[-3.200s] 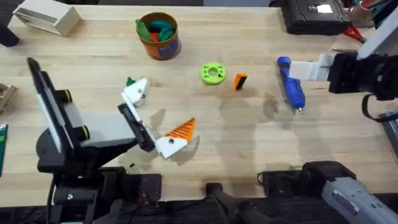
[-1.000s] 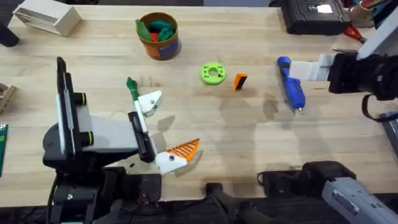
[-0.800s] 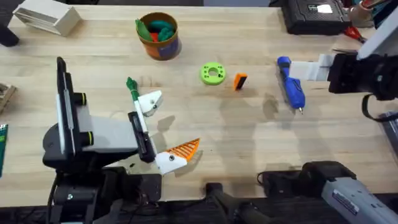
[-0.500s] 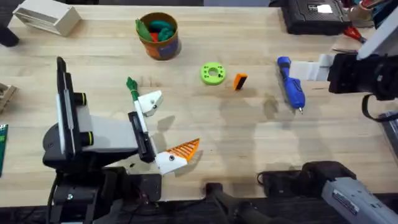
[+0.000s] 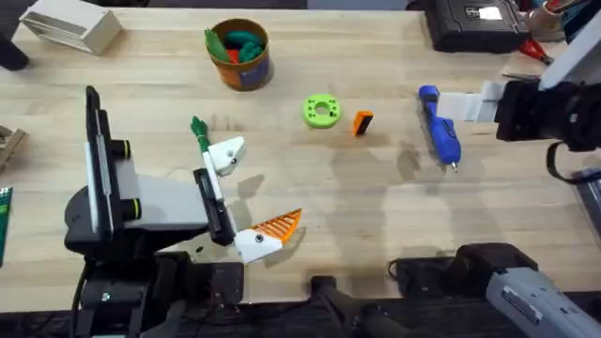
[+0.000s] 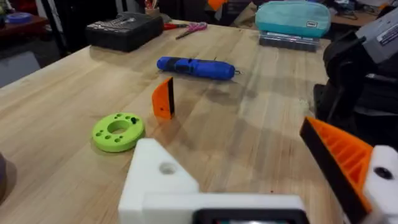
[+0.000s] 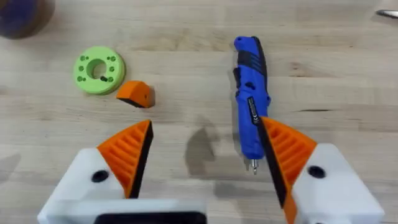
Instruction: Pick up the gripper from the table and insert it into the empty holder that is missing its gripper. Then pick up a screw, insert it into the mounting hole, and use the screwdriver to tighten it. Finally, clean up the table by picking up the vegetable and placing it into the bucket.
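— Status of the grippers, as we see them?

— Our left gripper (image 5: 246,192) sits near the table's left front part, spread wide and holding nothing. One finger carries an orange ribbed pad (image 5: 275,224). The other is the holder (image 5: 225,154), bare white plastic with a small dark hole, seen close up from the left wrist (image 6: 163,179).

— And the right gripper?

— Our right gripper (image 7: 204,132) is also wide apart and empty, with orange pads on both fingers. It hangs over the table's right side, with the screwdriver (image 7: 250,109) below it.

— Where is the orange gripper pad?

— The orange gripper pad (image 5: 362,123) lies on the bare wood about mid-table, just beside the green ring (image 5: 321,111) and apart from it. The left wrist view shows it standing on edge (image 6: 163,98) between the ring (image 6: 118,131) and the screwdriver (image 6: 196,68).

— How does the screwdriver lie?

— The screwdriver (image 5: 438,130) lies flat toward the right edge, metal tip pointing at the front edge.

— The vegetable?

— The vegetable (image 5: 199,132) lies on the table by the holder's tip; we cannot tell whether they touch.

— The bucket?

— The bucket (image 5: 250,68) stands upright near the far edge, left of centre, with green and red pieces inside. A white box (image 5: 70,25) sits at the far left corner.
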Motion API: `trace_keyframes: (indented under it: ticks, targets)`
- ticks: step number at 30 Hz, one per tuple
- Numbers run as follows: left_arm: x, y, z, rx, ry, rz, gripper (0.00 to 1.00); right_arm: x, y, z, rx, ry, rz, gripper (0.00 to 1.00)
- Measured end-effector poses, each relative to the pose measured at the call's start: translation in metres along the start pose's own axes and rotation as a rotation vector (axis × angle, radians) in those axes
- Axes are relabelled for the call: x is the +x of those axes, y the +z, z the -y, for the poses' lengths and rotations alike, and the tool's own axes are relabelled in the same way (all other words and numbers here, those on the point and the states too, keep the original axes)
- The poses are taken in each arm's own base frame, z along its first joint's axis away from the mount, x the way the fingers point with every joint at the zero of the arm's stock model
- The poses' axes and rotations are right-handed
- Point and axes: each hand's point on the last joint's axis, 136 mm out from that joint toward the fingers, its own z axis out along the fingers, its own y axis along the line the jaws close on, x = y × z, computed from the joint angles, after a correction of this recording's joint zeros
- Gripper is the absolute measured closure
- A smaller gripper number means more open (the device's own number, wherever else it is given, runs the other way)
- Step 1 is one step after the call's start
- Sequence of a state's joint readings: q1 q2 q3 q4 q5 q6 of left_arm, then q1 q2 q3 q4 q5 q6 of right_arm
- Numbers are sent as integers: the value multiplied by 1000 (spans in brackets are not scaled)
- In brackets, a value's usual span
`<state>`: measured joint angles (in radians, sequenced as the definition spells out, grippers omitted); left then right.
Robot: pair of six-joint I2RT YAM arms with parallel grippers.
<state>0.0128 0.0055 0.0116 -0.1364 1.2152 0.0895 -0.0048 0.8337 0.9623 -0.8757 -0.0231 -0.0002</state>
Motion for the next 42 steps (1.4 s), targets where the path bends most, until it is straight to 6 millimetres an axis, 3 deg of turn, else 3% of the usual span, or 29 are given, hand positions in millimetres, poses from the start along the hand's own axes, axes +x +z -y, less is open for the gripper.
trace_keyframes:
  ticks: [21,27,35,42]
  targets:
    - [0,0,0,0,0,0,14,-12,0,0,1,-26,51,10]
    - [0,0,0,0,0,0,14,-3,-7,0,0,-21,-33,10]
    - [0,0,0,0,0,0,14,-18,-17,-1,-1,-14,-129,10]
    - [0,0,0,0,0,0,14,-18,-10,-1,-2,-12,-181,10]
